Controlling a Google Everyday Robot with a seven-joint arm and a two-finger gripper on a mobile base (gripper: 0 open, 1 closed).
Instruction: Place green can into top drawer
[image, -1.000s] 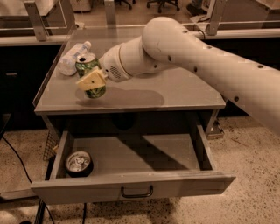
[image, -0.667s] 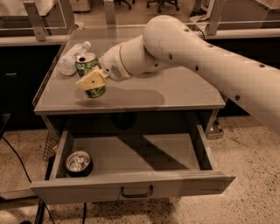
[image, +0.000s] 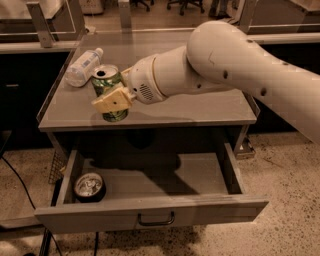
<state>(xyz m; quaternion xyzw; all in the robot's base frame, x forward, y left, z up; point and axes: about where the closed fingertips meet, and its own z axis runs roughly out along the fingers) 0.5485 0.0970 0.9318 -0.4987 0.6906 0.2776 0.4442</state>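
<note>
A white arm (image: 225, 65) reaches from 3 o'clock over the grey worktop (image: 200, 107); the wide grey top drawer (image: 150, 212) below stands open; the gripper (image: 111, 98) has its jaws clamped on the slim green can (image: 104, 83), upright at the worktop's 8 o'clock; a short dark can (image: 89, 186) sits at the drawer's 9 o'clock.
</note>
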